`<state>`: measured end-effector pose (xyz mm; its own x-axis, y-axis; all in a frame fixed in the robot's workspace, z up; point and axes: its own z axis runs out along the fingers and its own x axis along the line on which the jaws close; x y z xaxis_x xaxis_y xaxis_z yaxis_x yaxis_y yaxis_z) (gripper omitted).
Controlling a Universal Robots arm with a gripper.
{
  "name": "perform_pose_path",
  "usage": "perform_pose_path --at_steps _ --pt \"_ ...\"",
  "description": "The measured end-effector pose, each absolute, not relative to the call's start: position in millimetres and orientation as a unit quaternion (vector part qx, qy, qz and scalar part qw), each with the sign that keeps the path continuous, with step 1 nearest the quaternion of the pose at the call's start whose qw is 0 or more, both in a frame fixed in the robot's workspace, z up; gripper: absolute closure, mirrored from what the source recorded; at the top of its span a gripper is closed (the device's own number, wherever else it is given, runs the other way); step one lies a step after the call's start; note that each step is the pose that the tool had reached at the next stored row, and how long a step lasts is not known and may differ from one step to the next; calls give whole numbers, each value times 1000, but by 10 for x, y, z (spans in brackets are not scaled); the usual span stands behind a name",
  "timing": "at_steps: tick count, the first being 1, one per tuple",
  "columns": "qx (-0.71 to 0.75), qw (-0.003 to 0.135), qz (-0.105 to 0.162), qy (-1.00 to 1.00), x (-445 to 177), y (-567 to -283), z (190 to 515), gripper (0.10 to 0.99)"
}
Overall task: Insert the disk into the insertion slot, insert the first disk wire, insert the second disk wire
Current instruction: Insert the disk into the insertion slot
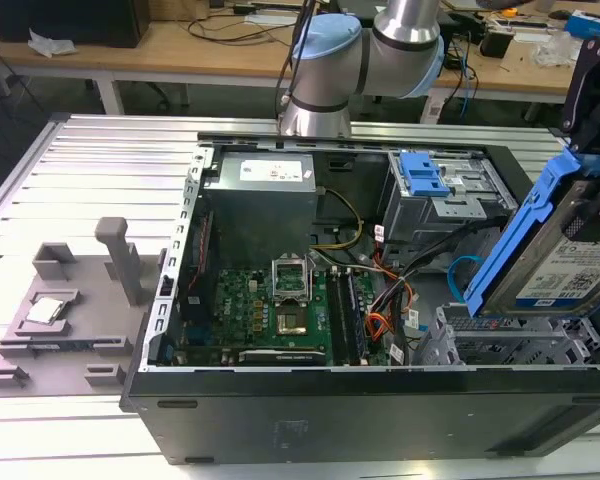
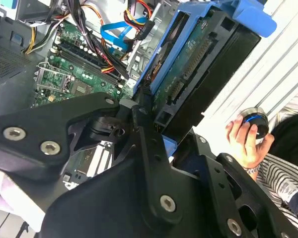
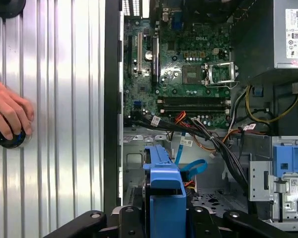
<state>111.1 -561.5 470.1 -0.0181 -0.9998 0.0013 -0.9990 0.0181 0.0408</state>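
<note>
My gripper (image 1: 598,195) is shut on the disk (image 1: 565,260), a silver drive with a white label in a bright blue carrier. I hold it tilted, high end toward the exterior view's right, above the case's front corner. Just below it lies the insertion slot (image 1: 510,335), a perforated grey metal cage. The second disk wire (image 1: 461,272), a light-blue cable, loops beside the cage. In the second wrist view my black fingers (image 2: 149,134) clamp the disk (image 2: 198,64), with the light-blue wire (image 2: 116,33) beyond. The first wrist view shows the carrier (image 3: 164,191), the wire (image 3: 194,166) and the cage floor (image 3: 211,198).
A grey drive box with a blue latch (image 1: 425,180) sits behind the cage. Orange, red and black wires (image 1: 385,300) run past the motherboard (image 1: 270,300). A person's hand (image 3: 7,111) rests on a black knob on the ribbed table beside the case. A grey fixture (image 1: 70,310) stands at the exterior view's left.
</note>
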Motion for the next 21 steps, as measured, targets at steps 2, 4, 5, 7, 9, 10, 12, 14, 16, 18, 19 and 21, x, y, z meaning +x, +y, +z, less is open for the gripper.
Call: perform_pose_path --at_steps 2,4,5,7,9,10,12,14,16,18,19,21 --pt "700 15 -14 -713 1116 -5612 4655 722" --pt "700 15 -15 -713 1118 -5606 4586 722" --pt "700 16 -15 -713 1118 -5604 4569 722" --pt "700 16 -15 -714 1117 -5599 4524 722" --pt "700 15 -16 -714 1117 -5591 4485 722" --pt "700 15 -16 -714 1117 -5588 4478 722" --pt "700 14 -17 -714 1118 -5577 4459 722" --pt "700 12 -18 -714 1118 -5569 4445 722" --pt "700 11 -19 -714 1109 -5565 4425 722" --pt "700 11 -20 -713 1094 -5565 4396 722" --pt "700 11 -20 -713 1094 -5565 4362 722" --pt "700 11 -20 -713 1093 -5565 4299 722"
